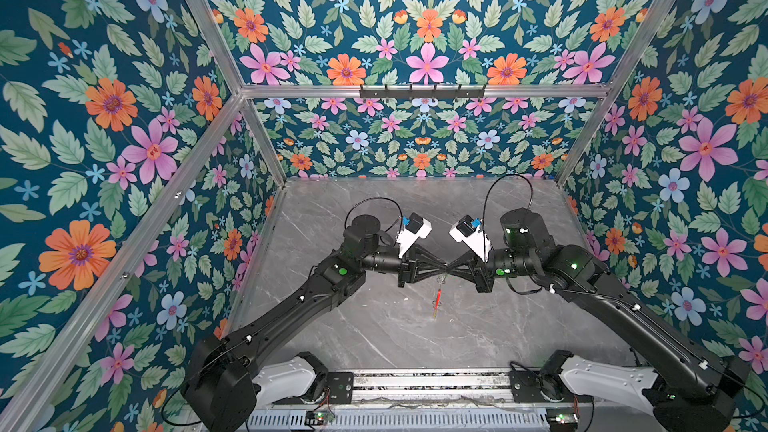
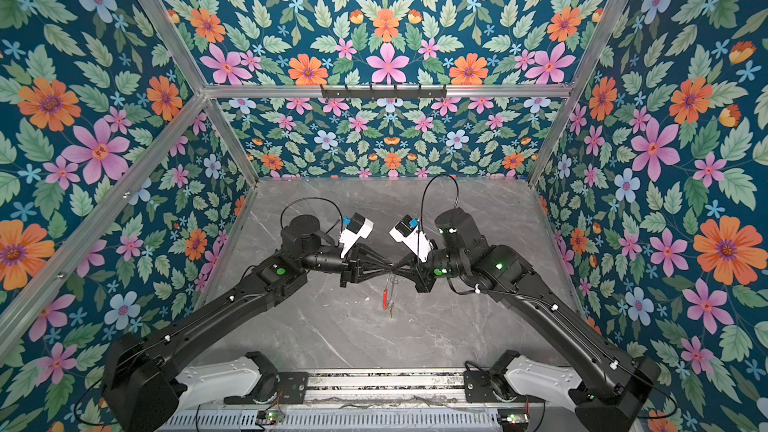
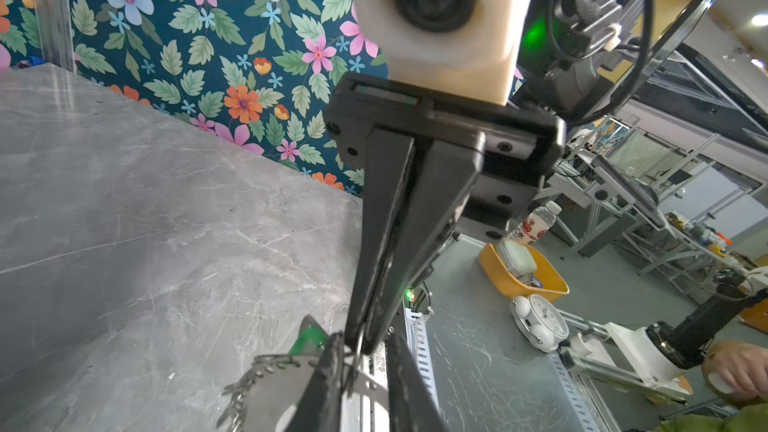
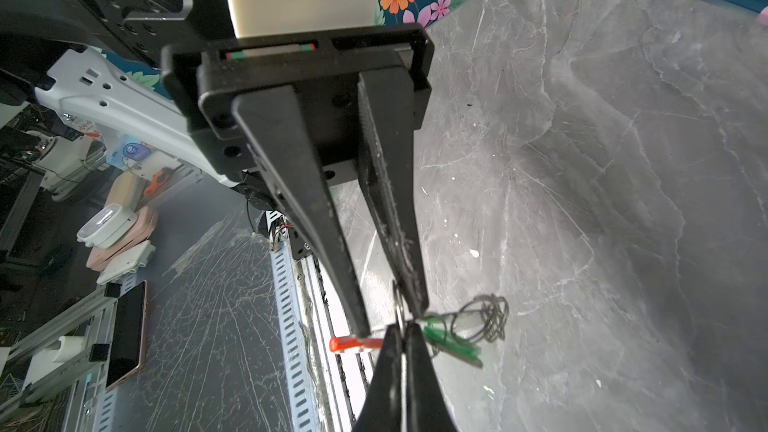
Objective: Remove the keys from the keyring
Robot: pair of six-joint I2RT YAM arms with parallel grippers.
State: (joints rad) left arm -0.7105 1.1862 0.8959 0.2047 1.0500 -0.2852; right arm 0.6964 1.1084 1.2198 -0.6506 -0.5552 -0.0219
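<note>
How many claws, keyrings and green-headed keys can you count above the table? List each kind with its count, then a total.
Claws: 2 (left claw, right claw)
Keyring: 1 (keyring, hanging between them)
Green-headed key: 1 (green-headed key)
Total: 4

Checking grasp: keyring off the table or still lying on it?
Off. The keyring hangs below the meeting tips of the left gripper and right gripper.

Bright, even light (wrist views blur close up).
</note>
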